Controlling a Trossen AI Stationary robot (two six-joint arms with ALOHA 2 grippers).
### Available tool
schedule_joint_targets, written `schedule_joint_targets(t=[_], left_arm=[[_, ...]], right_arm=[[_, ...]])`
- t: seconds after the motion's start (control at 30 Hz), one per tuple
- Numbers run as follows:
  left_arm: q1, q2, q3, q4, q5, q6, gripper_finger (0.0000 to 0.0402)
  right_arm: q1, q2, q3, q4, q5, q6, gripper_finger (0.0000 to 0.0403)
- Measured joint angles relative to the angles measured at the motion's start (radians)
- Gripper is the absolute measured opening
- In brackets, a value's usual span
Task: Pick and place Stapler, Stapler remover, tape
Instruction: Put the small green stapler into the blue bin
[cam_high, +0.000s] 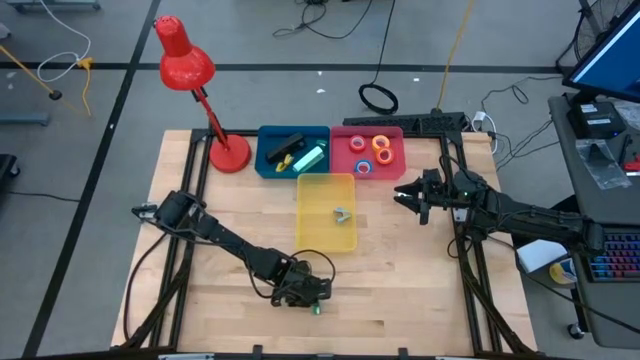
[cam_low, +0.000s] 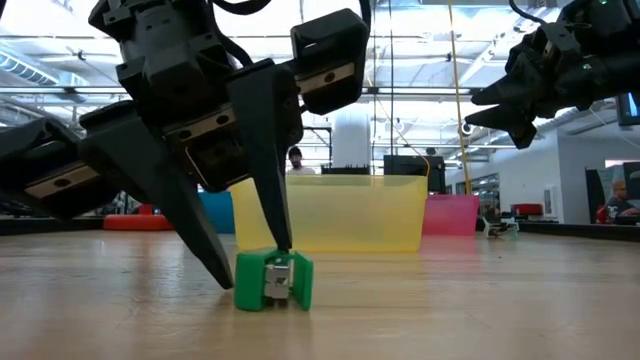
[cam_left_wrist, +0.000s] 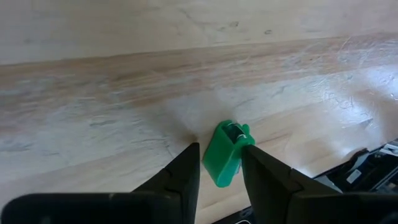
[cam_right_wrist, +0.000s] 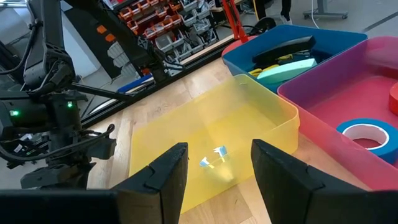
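Note:
A small green stapler remover (cam_left_wrist: 225, 152) stands on the wooden table near its front edge (cam_high: 316, 308). My left gripper (cam_left_wrist: 221, 149) is shut on it, slanting steeply down (cam_low: 258, 268). My right gripper (cam_high: 405, 197) hangs open and empty in the air, right of the yellow bin (cam_high: 325, 180). A small grey stapler remover (cam_high: 342, 214) lies in that bin. A black stapler lies in the blue bin. Tape rolls (cam_high: 380, 148) lie in the pink bin. My left gripper pinches the green stapler remover by its two opposite sides (cam_left_wrist: 239, 146) between the two fingers. The fingers (cam_low: 282, 235) come from above, slanting down from the table's far left. The remover stands with its underside on the table.
A red desk lamp (cam_high: 190, 75) stands at the far left, beside the blue bin (cam_high: 262, 160). The pink bin (cam_high: 400, 135) sits at the far right of the row. Bare wood lies around the green remover. A black cable loops beside my left gripper.

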Motion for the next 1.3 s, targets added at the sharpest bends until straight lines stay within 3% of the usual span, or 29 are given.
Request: schedule_joint_targets(t=[0.4, 0.63, 0.8, 1.3], left_arm=[[-0.007, -0.024, 0.002, -0.103, -0.015, 0.000, 0.0117], [-0.007, -0.114, -0.004, -0.385, -0.103, 0.004, 0.0117], [-0.011, -0.178, -0.010, -0.480, -0.174, 0.003, 0.0117], [-0.011, -0.213, -0.007, -0.461, -0.212, -0.006, 0.0117]], right_arm=[[0.000, 0.000, 0.000, 0.002, 0.000, 0.000, 0.0169], [0.000, 0.000, 0.000, 0.004, -0.001, 0.000, 0.0169], [0.000, 0.000, 0.000, 0.004, -0.001, -0.004, 0.0169], [0.000, 0.000, 0.000, 0.007, -0.001, -0.008, 0.0169]])
